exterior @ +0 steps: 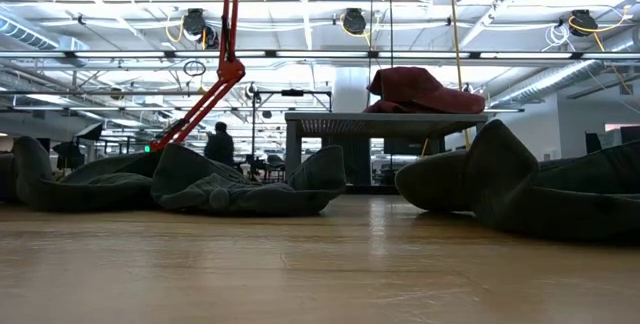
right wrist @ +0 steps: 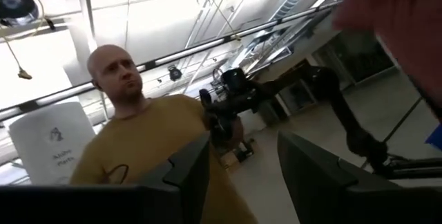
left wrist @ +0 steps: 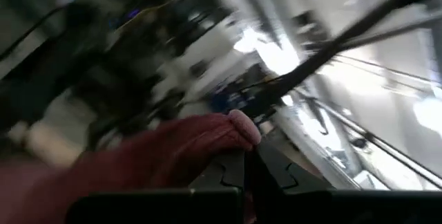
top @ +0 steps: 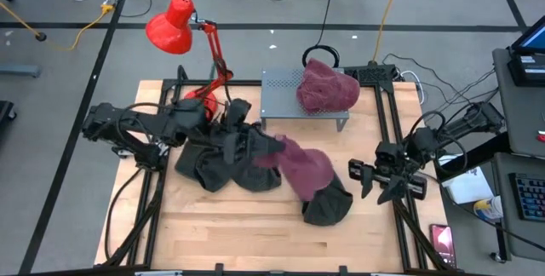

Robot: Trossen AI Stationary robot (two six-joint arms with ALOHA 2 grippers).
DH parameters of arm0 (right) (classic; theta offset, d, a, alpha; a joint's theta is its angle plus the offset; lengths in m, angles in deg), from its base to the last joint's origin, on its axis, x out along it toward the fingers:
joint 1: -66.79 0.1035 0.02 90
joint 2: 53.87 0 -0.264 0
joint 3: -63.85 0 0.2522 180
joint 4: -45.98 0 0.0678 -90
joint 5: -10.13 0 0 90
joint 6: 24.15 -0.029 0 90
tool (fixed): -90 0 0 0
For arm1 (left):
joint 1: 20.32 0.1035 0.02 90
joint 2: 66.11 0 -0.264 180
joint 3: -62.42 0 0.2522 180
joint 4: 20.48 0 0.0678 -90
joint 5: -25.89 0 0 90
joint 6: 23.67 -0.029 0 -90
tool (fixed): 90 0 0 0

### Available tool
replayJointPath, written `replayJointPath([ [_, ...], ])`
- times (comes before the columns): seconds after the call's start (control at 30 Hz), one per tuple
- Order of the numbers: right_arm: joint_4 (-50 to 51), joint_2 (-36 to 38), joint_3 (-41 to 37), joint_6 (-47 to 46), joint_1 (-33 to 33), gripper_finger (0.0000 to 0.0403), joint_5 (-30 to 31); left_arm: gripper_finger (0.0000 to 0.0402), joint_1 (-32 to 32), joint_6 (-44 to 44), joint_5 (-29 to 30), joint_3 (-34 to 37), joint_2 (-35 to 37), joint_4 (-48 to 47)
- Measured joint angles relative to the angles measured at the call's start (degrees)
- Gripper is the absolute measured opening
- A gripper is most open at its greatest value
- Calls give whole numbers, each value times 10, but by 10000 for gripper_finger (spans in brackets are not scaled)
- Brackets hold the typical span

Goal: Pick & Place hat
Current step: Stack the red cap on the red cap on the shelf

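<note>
The wooden table (top: 255,225) carried a heap of dark hats (top: 226,161) at its left centre, with a maroon hat (top: 302,167) held in the air above them. A grey perforated stand (top: 281,97) at the far edge bore a second maroon hat (top: 328,87). The left gripper (top: 260,150) reached over the heap, its fingers (left wrist: 235,172) pressed together on the first maroon hat. The right gripper (top: 375,182) waited at the table's right edge, fingers (right wrist: 190,165) apart and empty.
</note>
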Motion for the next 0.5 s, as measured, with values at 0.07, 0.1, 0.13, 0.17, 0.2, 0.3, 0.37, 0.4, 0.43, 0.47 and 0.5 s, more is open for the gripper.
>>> replayJointPath([
  [0.07,3,0,0,19,-1,160,10,4,-1,14,16,0,9,-61],
  [0.1,6,0,0,31,-1,160,14,4,-2,2,26,0,11,-78],
  [0.13,8,0,0,45,-1,159,20,4,-3,-32,33,0,11,-88],
  [0.17,10,0,0,62,-1,159,27,4,-4,-77,39,0,11,-98],
  [0.2,10,0,0,82,-1,159,28,3,-5,-127,46,0,11,-105],
  [0.3,11,0,0,139,-1,159,50,3,-10,-264,60,0,10,-108],
  [0.37,12,0,0,170,-1,158,74,3,-14,-353,63,0,10,-115],
  [0.4,12,0,0,185,-1,158,86,3,-16,-394,66,0,10,-125],
  [0.43,12,0,0,197,-1,157,100,3,-17,-432,68,0,9,-135],
  [0.47,11,0,0,206,-1,156,118,3,-18,-466,70,0,9,-146],
  [0.5,10,0,0,211,-1,155,137,3,-19,-498,74,0,9,-158],
])
